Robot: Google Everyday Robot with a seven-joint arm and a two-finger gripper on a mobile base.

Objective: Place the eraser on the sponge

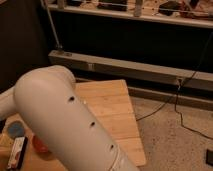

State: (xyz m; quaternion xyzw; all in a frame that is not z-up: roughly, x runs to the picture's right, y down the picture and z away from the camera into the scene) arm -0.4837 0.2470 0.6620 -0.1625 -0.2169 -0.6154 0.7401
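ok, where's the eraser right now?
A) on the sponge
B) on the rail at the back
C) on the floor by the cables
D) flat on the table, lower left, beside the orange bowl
D: the eraser lies flat on the wooden table at the lower left, next to the orange bowl, which the arm partly hides. The gripper is out of view.

The gripper is out of shot, so there are no fingers to go by. The arm (70, 125) fills the front left, crossing over the wooden table (112, 107). At the table's left end the eraser (16, 151) lies nearest the front. The bowl (39, 146) is just right of it, partly under the arm, and a round thing (14, 129) sits behind the eraser. A cable (172, 102) runs along the floor right of the table, and a shelf rail (130, 67) stands behind.
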